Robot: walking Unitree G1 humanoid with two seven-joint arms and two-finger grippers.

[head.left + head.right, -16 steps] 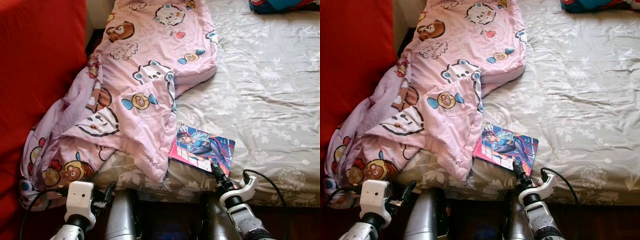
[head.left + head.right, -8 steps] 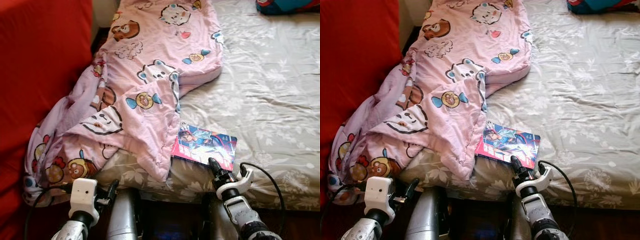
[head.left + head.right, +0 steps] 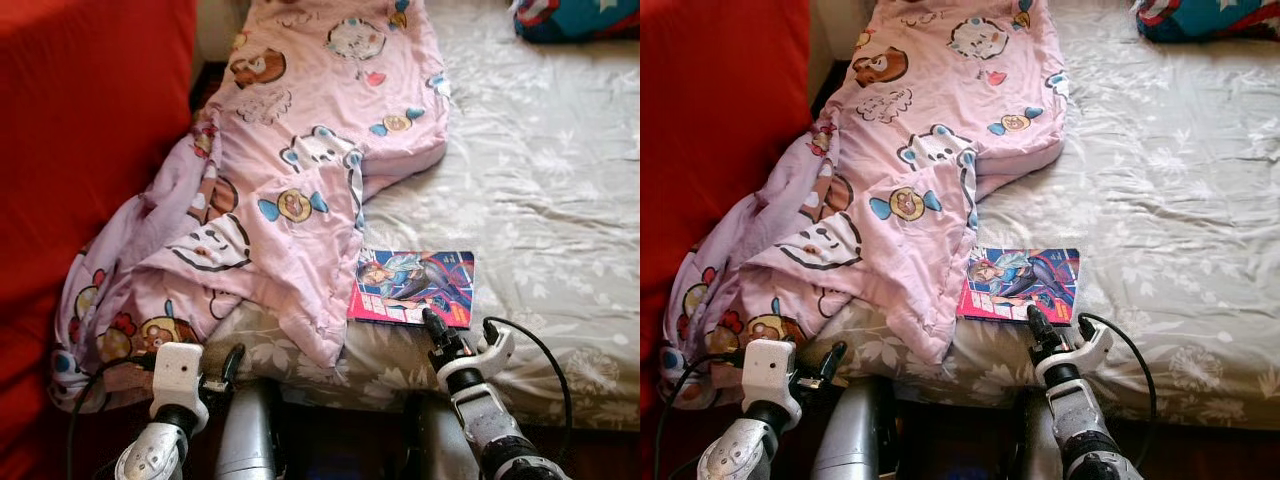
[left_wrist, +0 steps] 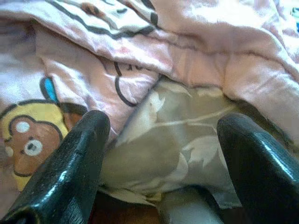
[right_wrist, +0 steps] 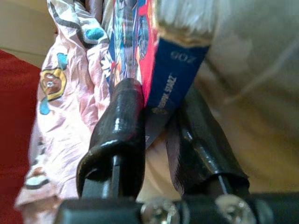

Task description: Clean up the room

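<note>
Head views down over bed (image 3: pixel 560 180)

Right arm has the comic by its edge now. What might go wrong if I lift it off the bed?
The right end effector pinches only the near edge of the comic book, so it may droop, bend or slip out. Its left side lies against the pink blanket; a lift might drag that fold along.

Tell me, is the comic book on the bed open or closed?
Closed. The comic book lies tilted on the bed, cover up, no pages spread. The right gripper has its fingers clamped on its spine edge.
</note>
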